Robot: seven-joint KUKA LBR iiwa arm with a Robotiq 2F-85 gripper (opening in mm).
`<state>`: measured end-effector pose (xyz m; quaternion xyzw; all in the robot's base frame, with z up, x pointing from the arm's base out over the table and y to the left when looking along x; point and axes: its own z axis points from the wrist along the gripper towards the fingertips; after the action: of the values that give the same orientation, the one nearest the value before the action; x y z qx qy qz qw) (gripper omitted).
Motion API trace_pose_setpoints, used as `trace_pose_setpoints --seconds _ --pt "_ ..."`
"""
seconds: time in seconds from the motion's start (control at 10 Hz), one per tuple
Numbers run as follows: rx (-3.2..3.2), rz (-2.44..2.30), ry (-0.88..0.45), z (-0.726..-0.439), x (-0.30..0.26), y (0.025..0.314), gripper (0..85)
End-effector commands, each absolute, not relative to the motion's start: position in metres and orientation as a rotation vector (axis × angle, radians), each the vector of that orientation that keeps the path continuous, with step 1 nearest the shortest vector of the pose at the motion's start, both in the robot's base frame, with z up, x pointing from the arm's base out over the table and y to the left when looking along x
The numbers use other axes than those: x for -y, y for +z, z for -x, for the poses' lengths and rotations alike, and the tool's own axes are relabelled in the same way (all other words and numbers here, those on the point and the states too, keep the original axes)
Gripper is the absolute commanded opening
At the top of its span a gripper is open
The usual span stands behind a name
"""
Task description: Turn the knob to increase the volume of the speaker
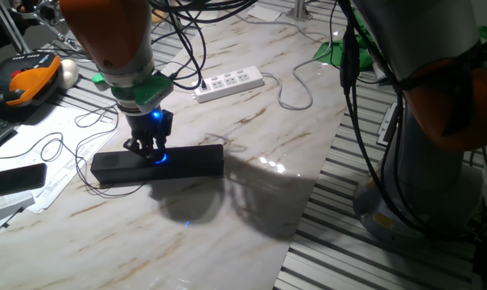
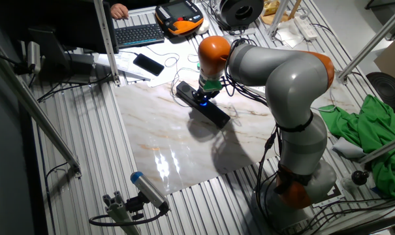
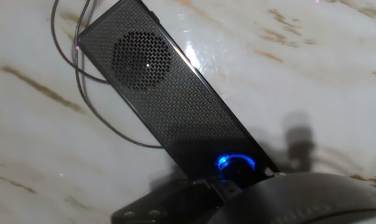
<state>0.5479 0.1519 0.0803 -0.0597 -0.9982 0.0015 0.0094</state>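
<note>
Thin cable [image 3: 82, 93] beside speaker [image 3: 169, 99], apparently

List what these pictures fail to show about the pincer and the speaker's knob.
- Pincer grip: in one fixed view its dark fingers blend with the blue glow, so open or shut is unreadable.
- Knob: in the hand view, partly covered by the hand's dark body.
- Speaker: too small in the other fixed view; the arm covers its middle.
</note>
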Motion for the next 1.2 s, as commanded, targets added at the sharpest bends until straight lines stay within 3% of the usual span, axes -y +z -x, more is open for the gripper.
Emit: trace_pose_setpoints --seconds 0.0,0.7,0.8,1.1 --pt "3.118 0.148 0.018 -0.5480 -0.1529 0.0810 17.0" --pt "3.095 -0.126 0.038 -0.5483 -0.1530 0.0815 17.0" --pt "3.094 -0.154 0.040 -0.5483 -0.1530 0.0814 34.0" --pt "3.090 -0.235 0.036 -0.5488 -0.1526 0.0815 34.0"
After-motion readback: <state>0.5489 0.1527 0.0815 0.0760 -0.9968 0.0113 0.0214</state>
